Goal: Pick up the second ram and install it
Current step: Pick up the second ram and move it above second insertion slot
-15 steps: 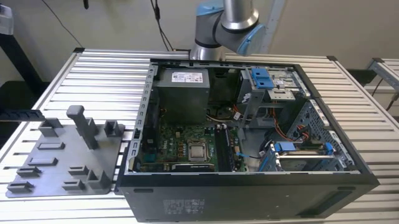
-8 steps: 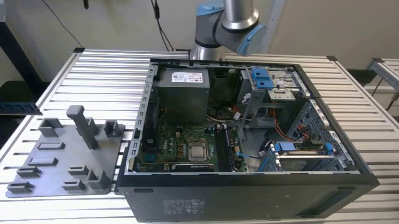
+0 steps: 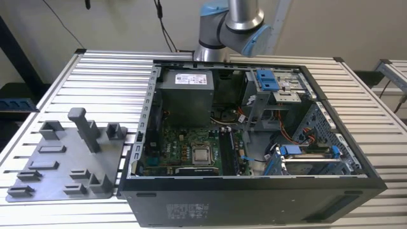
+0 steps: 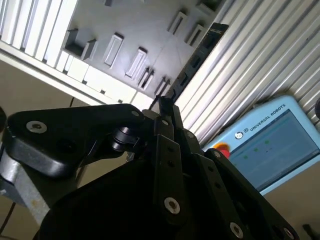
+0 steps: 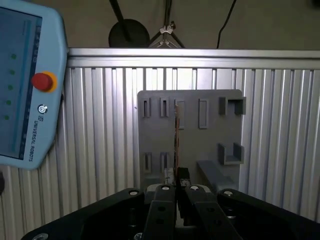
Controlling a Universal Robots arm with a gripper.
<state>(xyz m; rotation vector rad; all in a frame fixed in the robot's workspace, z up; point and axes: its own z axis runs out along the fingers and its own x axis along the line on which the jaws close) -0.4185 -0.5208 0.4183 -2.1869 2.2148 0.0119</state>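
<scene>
Pinching the ram (image 4: 200,50) by one end, the claw (image 4: 166,107) had its fingers pressed together on the board, which stuck out past the tips. In the first wrist view the ram (image 5: 176,132) showed edge-on against the grey slotted plate (image 5: 190,125) on the ribbed worktop (image 5: 100,130). A pendant (image 5: 25,85) lay off to one side of the plate. In the exterior view the arm (image 3: 232,24) stood behind the open case (image 3: 254,188), with the plate (image 3: 64,160) at the exterior view's left of it.

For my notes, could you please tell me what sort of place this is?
Probably a robotics lab bench: slatted aluminium table, open computer case, teach pendant, gripper holding the second ram.
</scene>
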